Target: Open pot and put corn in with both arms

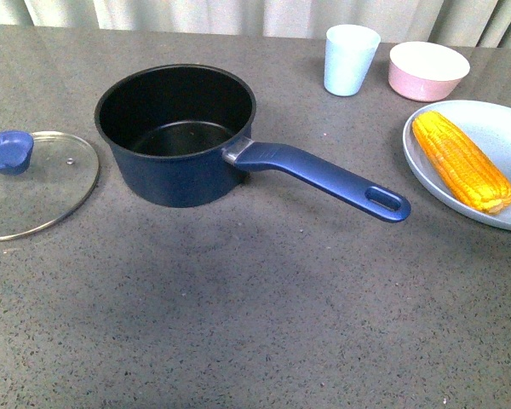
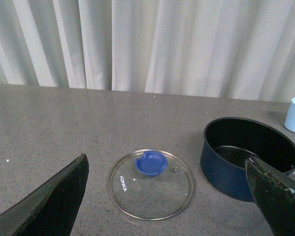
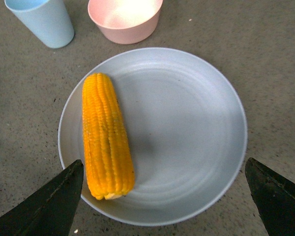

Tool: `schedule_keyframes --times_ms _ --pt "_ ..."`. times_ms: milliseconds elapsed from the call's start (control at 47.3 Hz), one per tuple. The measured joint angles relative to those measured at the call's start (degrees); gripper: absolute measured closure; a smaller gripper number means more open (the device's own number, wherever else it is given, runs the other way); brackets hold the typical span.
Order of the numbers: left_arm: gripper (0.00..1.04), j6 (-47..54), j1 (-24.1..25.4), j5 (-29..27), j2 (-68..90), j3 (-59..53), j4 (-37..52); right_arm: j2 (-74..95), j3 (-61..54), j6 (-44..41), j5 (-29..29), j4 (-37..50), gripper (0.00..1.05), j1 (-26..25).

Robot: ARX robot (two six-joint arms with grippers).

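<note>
Front view: lid (image 1: 43, 187) & plate (image 1: 502, 136) cut by edges.

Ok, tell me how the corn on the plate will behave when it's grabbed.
The corn looks stiff, so it probably won't flex. Its round, tapered shape likely lets it roll on the smooth plate if nudged. Its ridged kernels should give some grip.

This looks like a kitchen-style test bench. A grey speckled counter (image 1: 255, 324) is backed by pale pleated curtains (image 2: 147, 44). Cookware is laid out on it: a saucepan (image 1: 175, 145) at centre, its glass lid (image 1: 34, 183) at 9 o'clock, a cup (image 1: 351, 58) and pink bowl (image 1: 427, 70) at 1 o'clock, and corn (image 1: 462, 160) on a plate (image 1: 507, 136) at 3 o'clock.
</note>
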Motion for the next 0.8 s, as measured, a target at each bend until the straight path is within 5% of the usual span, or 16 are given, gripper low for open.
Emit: schedule_keyframes --times_ms 803 --pt "0.09 0.0 0.0 0.0 0.0 0.0 0.0 28.24 17.55 -3.8 5.33 -0.42 0.1 10.56"
